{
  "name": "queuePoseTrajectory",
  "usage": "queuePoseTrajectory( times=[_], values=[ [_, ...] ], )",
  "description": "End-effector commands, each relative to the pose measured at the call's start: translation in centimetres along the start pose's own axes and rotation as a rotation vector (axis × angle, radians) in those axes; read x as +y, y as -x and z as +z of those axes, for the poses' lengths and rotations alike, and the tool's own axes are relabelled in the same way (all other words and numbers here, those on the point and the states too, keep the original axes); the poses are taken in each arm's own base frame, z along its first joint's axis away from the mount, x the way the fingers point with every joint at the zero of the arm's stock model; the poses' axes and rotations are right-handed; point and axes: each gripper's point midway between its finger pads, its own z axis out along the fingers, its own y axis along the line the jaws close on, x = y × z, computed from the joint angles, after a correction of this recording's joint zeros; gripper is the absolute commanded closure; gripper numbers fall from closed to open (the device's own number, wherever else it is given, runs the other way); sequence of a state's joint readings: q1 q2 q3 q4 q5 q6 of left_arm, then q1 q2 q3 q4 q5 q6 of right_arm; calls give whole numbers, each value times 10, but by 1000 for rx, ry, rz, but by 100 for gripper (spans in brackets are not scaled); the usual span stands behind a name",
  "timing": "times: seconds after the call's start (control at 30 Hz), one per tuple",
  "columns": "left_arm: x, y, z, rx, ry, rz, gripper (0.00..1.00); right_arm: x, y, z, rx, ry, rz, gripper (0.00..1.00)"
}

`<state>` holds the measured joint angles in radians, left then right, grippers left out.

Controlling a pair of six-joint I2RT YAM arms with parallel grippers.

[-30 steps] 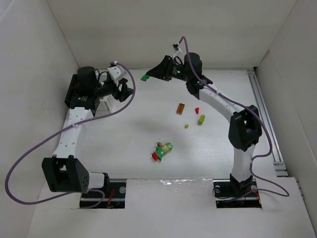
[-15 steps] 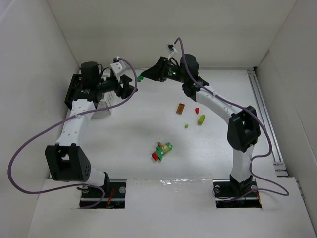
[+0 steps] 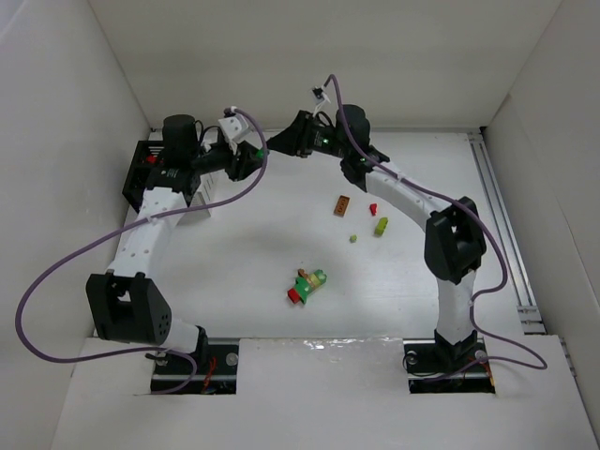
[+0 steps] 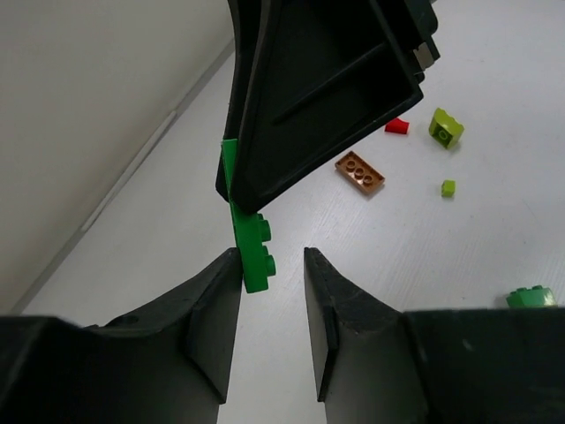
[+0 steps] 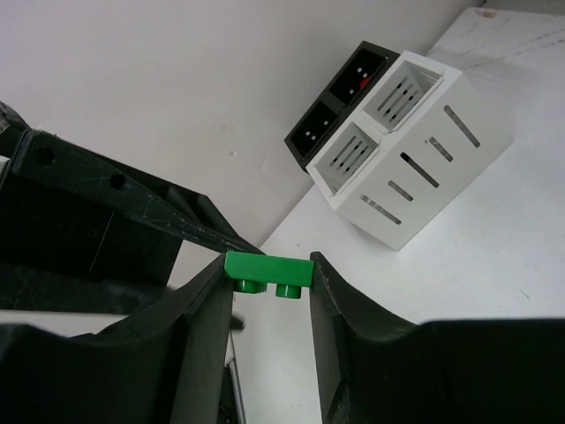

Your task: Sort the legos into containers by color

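My right gripper [image 5: 269,265] is shut on a green brick [image 5: 267,268] and holds it in the air at the back of the table [image 3: 253,244]. My left gripper [image 4: 272,256] is open. The green brick's [image 4: 250,243] lower end hangs between its fingertips, against the left finger. The two grippers meet tip to tip in the top view [image 3: 262,150]. The white bin [image 5: 415,159] and the black bin [image 5: 340,97] stand joined at the far left, under the left arm [image 3: 141,178]. A red piece [image 5: 362,78] lies in the black bin.
Loose legos lie mid-table: an orange plate [image 3: 343,204], a red piece [image 3: 373,208], a yellow-green brick [image 3: 381,225], a tiny yellow-green piece [image 3: 352,238], and a red-green cluster [image 3: 307,284]. White walls enclose the table on three sides.
My right gripper carried the green brick to the left. My left gripper swung right from the bins, and the brick's end now sits between its open fingers.
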<state>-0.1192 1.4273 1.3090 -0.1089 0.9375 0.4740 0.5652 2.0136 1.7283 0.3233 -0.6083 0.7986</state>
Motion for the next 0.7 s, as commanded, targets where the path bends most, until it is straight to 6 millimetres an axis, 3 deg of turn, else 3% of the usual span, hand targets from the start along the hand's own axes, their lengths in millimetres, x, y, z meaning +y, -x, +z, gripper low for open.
queuePoseTrajectory(
  times=[0.0, 0.23, 0.33, 0.47, 0.6, 0.63, 0.67],
  values=[
    [-11, 43, -1, -78, -13, 104, 72, 34, 23, 9, -71, 82, -86, 100],
    [6, 32, 1, -48, 72, 82, 90, 50, 18, 7, -37, 135, -129, 100],
    [11, 26, 3, -37, 95, 58, 99, 45, 11, 6, -19, 130, -118, 100],
    [11, 26, 3, -37, 95, 57, 100, 47, 10, 4, -14, 136, -137, 99],
    [3, 23, -4, -29, 101, 52, 100, 49, 10, 1, -20, 129, -135, 54],
    [0, 25, -7, -30, 102, 53, 100, 48, 20, -3, -44, 116, -142, 46],
    [1, 16, -11, -10, 116, 34, 100, 45, 25, -8, -52, 107, -143, 25]
  ],
)
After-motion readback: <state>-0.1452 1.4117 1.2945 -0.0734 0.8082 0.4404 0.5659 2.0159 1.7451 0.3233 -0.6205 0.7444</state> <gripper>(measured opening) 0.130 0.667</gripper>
